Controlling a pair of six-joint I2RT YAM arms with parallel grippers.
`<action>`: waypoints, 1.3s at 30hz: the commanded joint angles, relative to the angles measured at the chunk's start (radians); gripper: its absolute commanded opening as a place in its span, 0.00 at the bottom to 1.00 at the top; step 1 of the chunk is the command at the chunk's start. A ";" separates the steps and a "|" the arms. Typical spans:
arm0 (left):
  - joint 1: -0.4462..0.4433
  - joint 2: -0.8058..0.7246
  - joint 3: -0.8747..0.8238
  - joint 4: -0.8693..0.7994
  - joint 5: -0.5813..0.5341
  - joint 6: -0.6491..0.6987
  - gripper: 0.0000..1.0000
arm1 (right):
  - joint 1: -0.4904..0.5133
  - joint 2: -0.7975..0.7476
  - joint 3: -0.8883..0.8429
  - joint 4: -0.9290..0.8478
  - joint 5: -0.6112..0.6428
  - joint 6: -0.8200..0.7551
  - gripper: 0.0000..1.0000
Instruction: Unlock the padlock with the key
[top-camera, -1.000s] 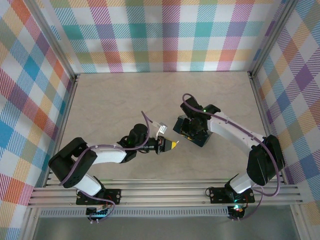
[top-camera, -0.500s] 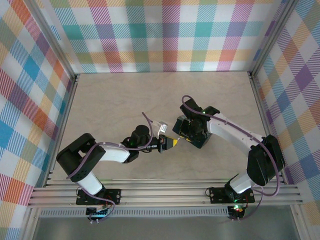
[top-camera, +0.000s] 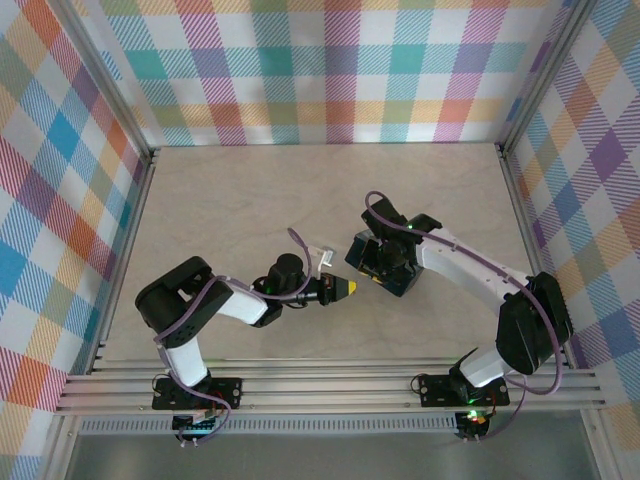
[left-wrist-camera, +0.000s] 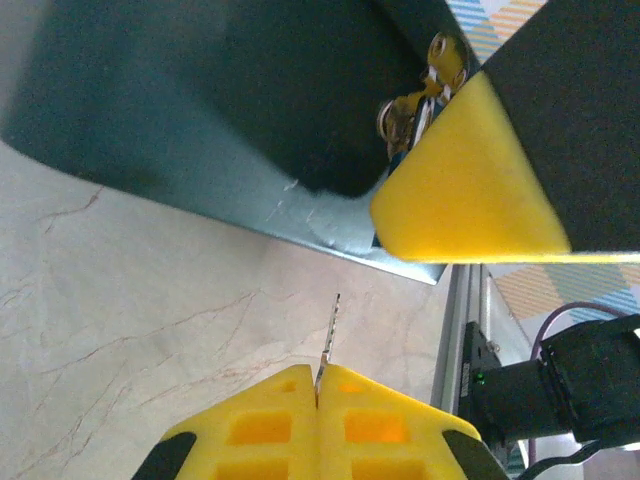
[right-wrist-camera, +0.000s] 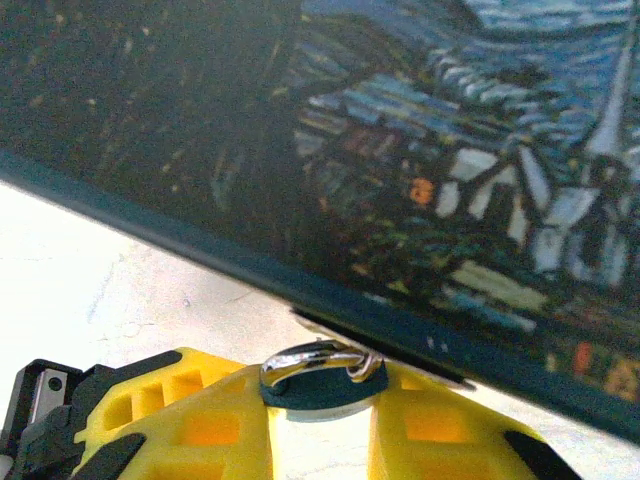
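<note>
Nearest, the left fingers (left-wrist-camera: 270, 425) pinch shut on the key (left-wrist-camera: 328, 335), blade poking forward. Ahead of its tip, the right fingers (right-wrist-camera: 200, 420) clamp the padlock (right-wrist-camera: 318, 385) (just beside a dark box (right-wrist-camera: 450, 200)). Approach step, I judge: next the blade must meet the keyhole, hidden here.

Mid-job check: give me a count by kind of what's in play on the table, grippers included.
grippers: 2, the left gripper and the right gripper
key: 1
padlock: 1
dark box: 1
Total: 5
</note>
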 joint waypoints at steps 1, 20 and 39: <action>-0.018 0.014 0.036 0.085 0.015 -0.022 0.00 | -0.009 -0.026 -0.010 0.006 -0.014 0.009 0.00; -0.044 0.062 0.019 0.196 -0.030 -0.079 0.00 | -0.032 -0.029 -0.026 0.033 -0.031 0.015 0.00; -0.092 0.068 -0.010 0.143 -0.128 -0.086 0.00 | -0.035 -0.047 -0.046 0.045 -0.030 0.014 0.00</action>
